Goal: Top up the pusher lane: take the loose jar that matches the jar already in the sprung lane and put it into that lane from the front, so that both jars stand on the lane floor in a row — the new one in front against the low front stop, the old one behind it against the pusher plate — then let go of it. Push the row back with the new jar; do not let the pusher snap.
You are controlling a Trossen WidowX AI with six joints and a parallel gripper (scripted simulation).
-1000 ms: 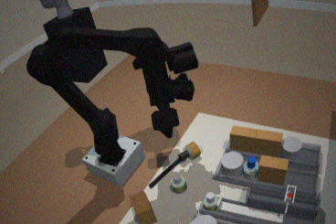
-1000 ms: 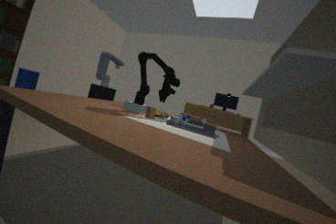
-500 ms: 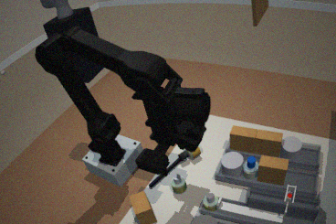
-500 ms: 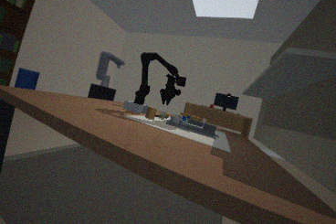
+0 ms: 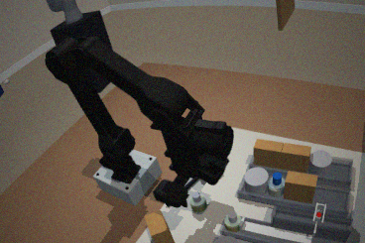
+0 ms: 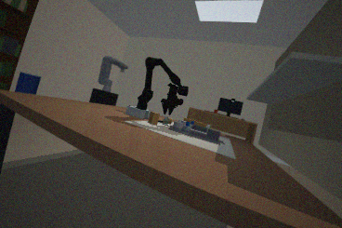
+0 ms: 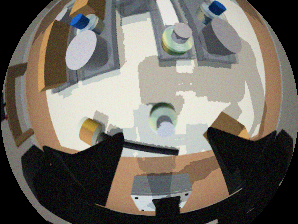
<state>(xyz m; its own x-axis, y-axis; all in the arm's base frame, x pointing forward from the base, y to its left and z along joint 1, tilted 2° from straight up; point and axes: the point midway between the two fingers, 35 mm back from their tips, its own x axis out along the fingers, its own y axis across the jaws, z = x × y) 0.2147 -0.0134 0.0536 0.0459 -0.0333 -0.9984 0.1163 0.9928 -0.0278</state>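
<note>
Fingers spread wide, holding nothing, straddling open room above the loose jar

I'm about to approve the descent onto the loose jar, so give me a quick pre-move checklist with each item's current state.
1. Gripper open and empty: ok, fingers spread wide, nothing between them.
2. Loose jar upright: ok, its lid faces the wrist camera.
3. Jar centred between the fingers: ok in the wrist view, just ahead of the gap.
4. Matches the jar in the lane: ok, both pale-lidded with olive bodies.
5. Dark-handled tool out of the way: not ok, lying beside the loose jar.
6. Pusher plate position: cannot tell.
</note>
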